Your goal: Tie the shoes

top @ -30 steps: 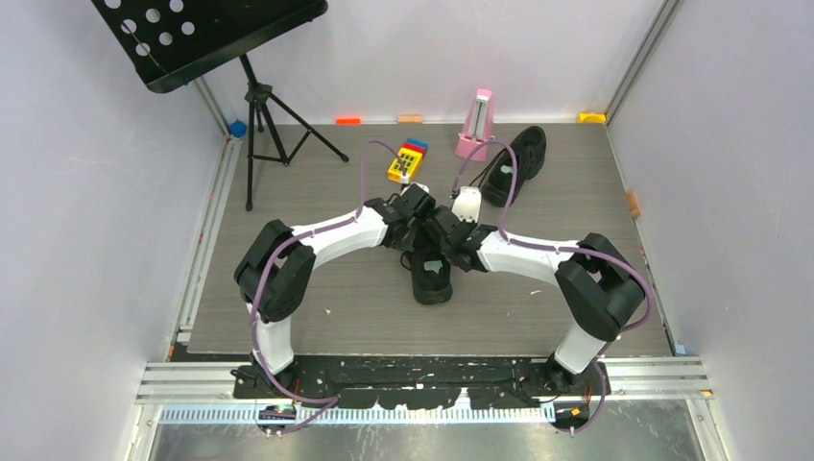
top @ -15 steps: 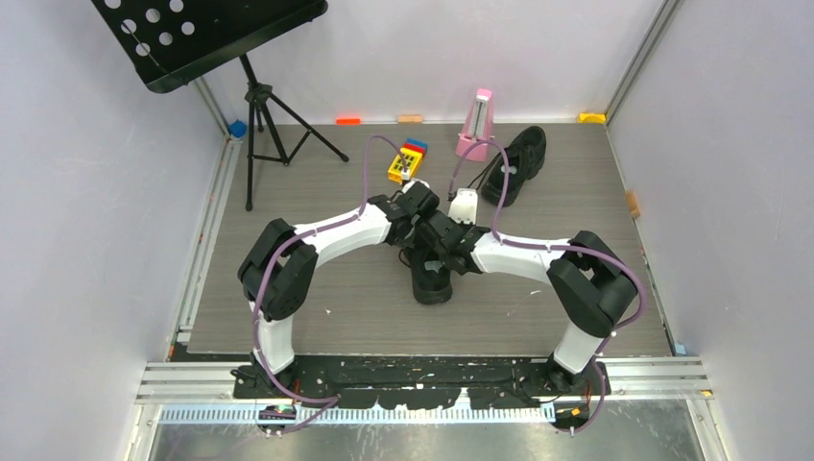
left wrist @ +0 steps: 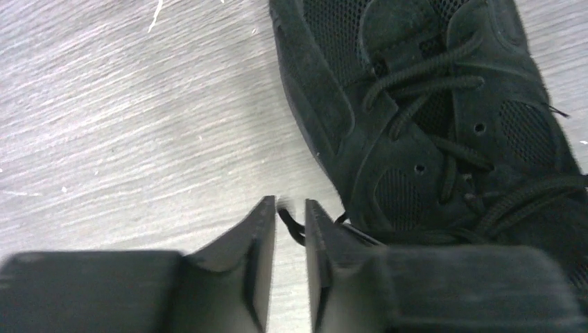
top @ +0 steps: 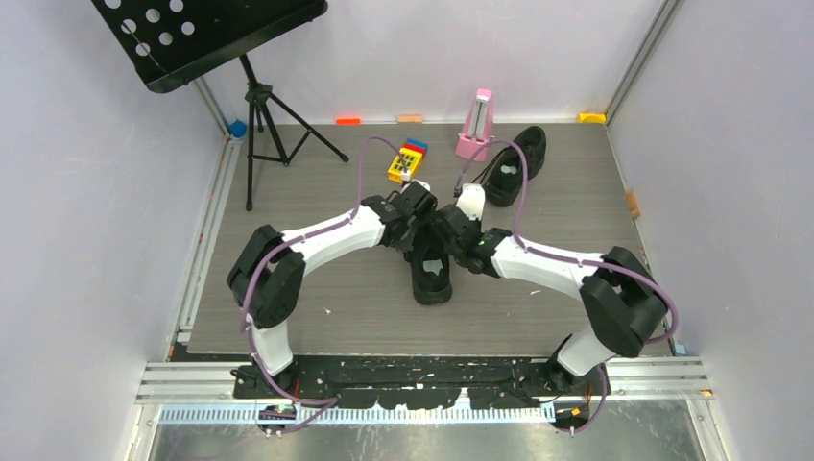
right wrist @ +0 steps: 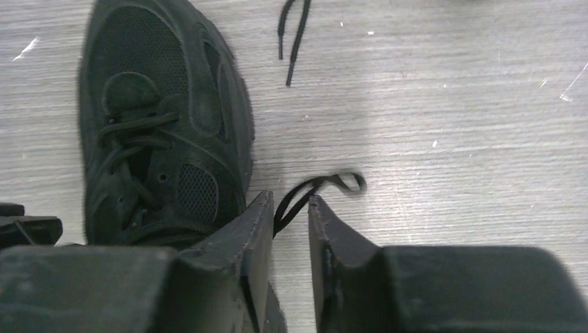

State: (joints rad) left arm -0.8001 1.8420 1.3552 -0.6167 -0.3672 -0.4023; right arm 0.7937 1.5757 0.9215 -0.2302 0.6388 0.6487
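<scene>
One black shoe [top: 432, 274] lies mid-table with its grey insole patch showing; both grippers hang over its laced end. The second shoe [top: 514, 163] lies at the back right. My left gripper [left wrist: 290, 205] is at the shoe's [left wrist: 430, 104] side, its jaws a narrow gap apart, with a thin black lace end [left wrist: 292, 225] lying between them. My right gripper [right wrist: 290, 198] is at the other side of the shoe [right wrist: 159, 125], its jaws also a narrow gap apart, with a lace loop [right wrist: 315, 186] running out between them. Neither lace looks pinched.
A black music stand [top: 206, 38] on a tripod [top: 264, 125] stands at the back left. A pink metronome [top: 475, 125] and a yellow toy with coloured blocks [top: 407, 161] sit behind the arms. Two loose lace ends [right wrist: 291, 41] lie on the table beyond the right gripper.
The right arm has swung its elbow outward to the right and its gripper has risen slightly. The left arm has shifted slightly. The shoes have not moved.
</scene>
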